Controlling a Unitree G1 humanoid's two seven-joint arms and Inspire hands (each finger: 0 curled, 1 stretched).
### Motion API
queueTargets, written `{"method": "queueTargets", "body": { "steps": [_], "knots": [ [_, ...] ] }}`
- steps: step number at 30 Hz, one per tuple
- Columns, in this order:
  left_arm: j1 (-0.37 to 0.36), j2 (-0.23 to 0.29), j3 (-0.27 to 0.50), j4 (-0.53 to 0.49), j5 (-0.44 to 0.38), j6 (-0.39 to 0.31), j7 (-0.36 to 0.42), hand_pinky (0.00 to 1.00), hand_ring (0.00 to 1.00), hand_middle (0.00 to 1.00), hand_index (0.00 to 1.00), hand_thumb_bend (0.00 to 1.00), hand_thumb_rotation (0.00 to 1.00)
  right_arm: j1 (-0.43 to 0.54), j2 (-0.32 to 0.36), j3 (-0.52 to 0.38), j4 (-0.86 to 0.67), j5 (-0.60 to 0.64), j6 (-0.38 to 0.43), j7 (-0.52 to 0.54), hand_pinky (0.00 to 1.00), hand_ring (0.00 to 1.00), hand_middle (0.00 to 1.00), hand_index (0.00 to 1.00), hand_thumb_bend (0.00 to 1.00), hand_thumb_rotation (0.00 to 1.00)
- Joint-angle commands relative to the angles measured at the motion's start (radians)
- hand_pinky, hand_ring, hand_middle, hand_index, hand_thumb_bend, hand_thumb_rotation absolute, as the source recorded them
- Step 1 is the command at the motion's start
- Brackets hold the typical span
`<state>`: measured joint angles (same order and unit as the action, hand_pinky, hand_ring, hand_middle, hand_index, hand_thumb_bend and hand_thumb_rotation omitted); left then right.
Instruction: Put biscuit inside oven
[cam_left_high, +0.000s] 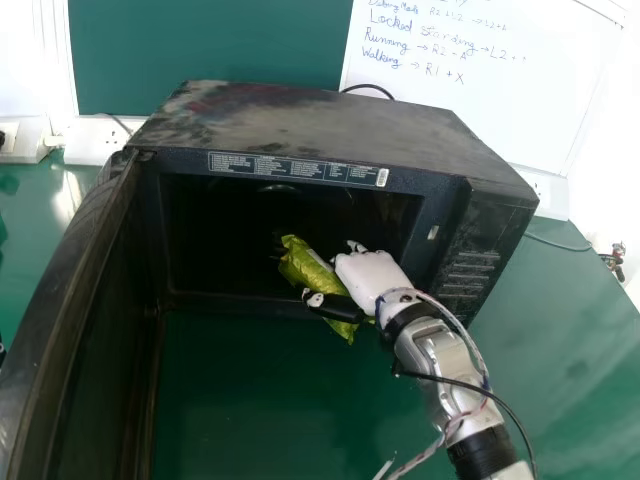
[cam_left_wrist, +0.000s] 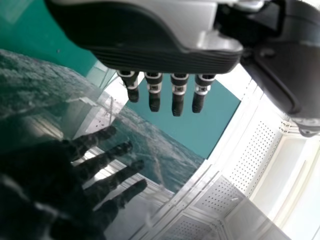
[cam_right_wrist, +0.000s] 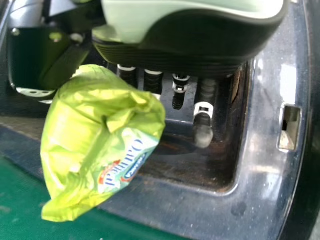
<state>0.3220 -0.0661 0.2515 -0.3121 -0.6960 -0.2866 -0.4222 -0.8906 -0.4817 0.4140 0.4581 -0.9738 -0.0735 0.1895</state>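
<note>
Left hand: seen in the left wrist view, fingers straight, released, no object in them; a dark reflection of a hand lies beside it.

Near side, head view: table in front of the oven. Door wide open, running from the oven's front left edge toward the table's near left. Right arm enters from the bottom right; its hand is at the oven's mouth, right of centre.

Pack (green wrapper): grasped by the right hand, between thumb and fingers. Thumb crosses its near side, toward its lower end; fingers lie on the far side. Pack tilted, upper end toward the cavity, lower end out over the oven's front lower edge. Contact with that edge: cannot tell. Right wrist view: printed face of the pack visible, crumpled; fingers extend beside and behind it, in front of the cavity.

Oven: stands on the table, control panel at its front right, label strip along the upper front edge, top surface dusty.

Beyond the oven's back edge: black cable, green board at left, whiteboard with handwriting at right.
</note>
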Motion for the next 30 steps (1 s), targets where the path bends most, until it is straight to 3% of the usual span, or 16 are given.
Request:
{"method": "queueTargets", "body": {
  "steps": [1, 30],
  "knots": [
    [0.009, -0.015, -0.003, -0.009, -0.006, -0.01, 0.003, 0.94, 1.0, 1.0, 1.0, 0.84, 0.81, -0.036, 0.014, 0.012, 0.015, 0.005, 0.007, -0.009, 0.16, 0.24, 0.47, 0.49, 0.53, 0.0],
    [0.02, -0.015, -0.008, -0.016, -0.002, -0.013, 0.003, 0.93, 1.0, 1.0, 1.0, 0.84, 0.83, -0.147, 0.065, 0.071, 0.221, 0.029, -0.01, -0.121, 0.18, 0.27, 0.47, 0.48, 0.53, 0.0]
  ]
}}
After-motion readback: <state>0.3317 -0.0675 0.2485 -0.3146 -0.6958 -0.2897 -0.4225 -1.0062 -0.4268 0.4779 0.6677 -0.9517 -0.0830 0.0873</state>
